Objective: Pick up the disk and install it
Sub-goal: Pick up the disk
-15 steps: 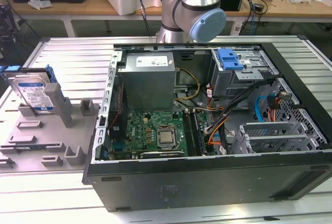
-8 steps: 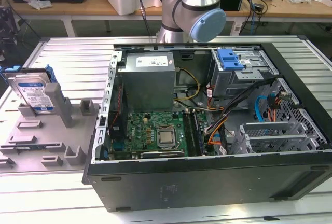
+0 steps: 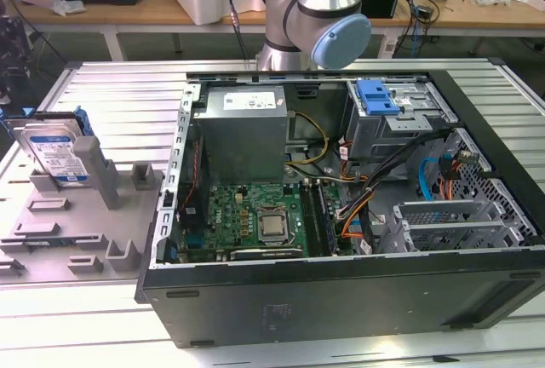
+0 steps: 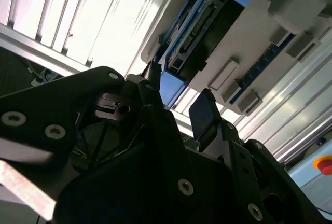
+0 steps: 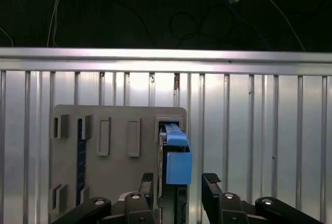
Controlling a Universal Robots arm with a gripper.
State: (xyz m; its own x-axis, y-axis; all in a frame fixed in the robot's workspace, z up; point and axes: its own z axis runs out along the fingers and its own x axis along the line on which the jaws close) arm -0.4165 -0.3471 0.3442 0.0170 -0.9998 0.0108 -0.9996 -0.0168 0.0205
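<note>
Our black claw [image 5: 179,179] hangs partly open over the flat silver blue-railed disk [image 3: 53,153], which stands upright in a grey plastic holder [image 3: 102,215] at the exterior view's left. We judge that an off-centre squeeze could tilt it or jam it in its slot.

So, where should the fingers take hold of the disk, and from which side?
Probably by its blue end handle, coming down from above: the disk stands on edge in the grey holder, handle uppermost, and the open fingers fit either side of it.
</note>
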